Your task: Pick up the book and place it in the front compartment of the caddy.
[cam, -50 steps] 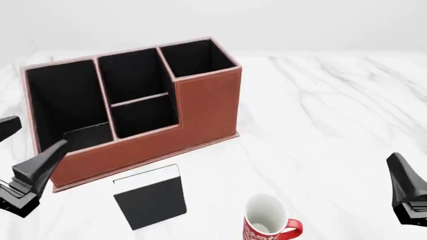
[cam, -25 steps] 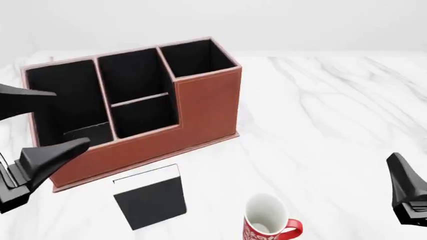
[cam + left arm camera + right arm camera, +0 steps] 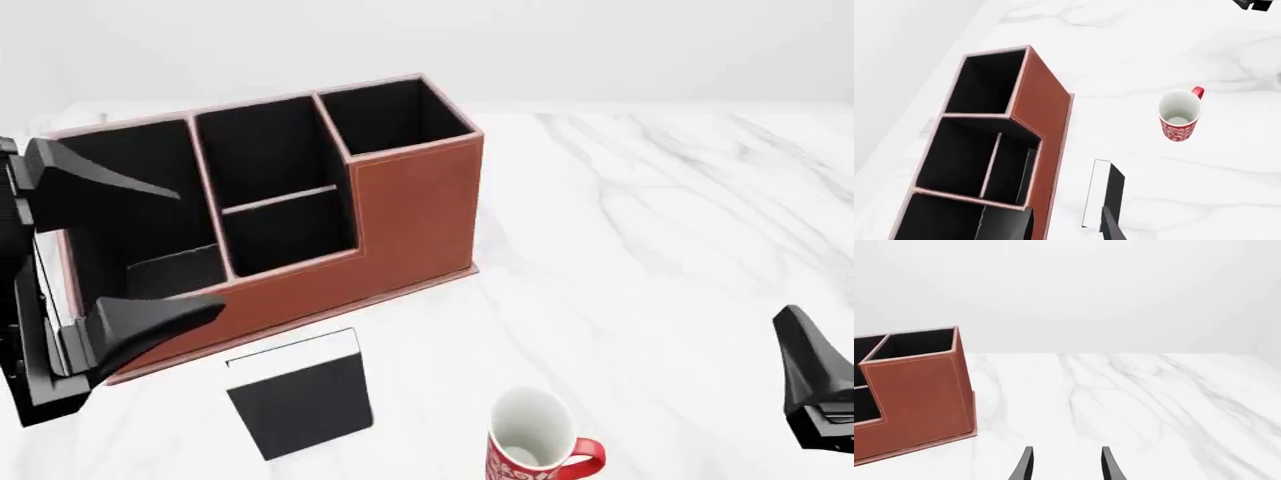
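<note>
I'm working in a simulated desk scene, not a real room. The white marble-veined worktop [image 3: 667, 220] runs back into a plain, featureless pale backdrop with flat, rendered lighting. What sits on it reads as office gear: a reddish-brown leather-look caddy [image 3: 400, 220], a black book [image 3: 300, 395] and a red-and-white mug [image 3: 534, 450].

The front view looks down from above. The left wrist view looks down too. Both show the reddish-brown leather box [image 3: 400, 215] [image 3: 1047, 125].
</note>
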Action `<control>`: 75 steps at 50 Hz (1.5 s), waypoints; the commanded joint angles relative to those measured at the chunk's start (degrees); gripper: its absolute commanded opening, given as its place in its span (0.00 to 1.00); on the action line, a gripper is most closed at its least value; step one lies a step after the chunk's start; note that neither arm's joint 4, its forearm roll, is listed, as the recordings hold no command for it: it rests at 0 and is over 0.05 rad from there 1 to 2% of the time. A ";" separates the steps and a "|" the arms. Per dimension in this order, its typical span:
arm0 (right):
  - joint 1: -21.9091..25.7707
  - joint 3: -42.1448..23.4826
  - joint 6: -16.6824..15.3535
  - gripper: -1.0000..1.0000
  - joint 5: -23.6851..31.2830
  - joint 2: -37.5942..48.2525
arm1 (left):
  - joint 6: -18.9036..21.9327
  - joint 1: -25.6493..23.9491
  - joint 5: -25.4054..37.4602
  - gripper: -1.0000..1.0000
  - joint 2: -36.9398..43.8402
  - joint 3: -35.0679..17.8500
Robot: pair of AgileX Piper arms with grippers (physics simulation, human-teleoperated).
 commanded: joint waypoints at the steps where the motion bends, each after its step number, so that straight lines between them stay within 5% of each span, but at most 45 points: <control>1: -0.25 0.04 -0.09 1.00 -0.02 -0.11 | 0.61 -0.66 2.20 1.00 1.71 -1.77; 17: -0.25 0.04 -0.07 1.00 -0.02 -0.11 | -3.43 -3.49 3.18 1.00 5.76 -0.43; 75: -0.24 0.04 -0.07 1.00 -0.02 -0.11 | -2.90 -0.04 -0.71 1.00 9.51 5.80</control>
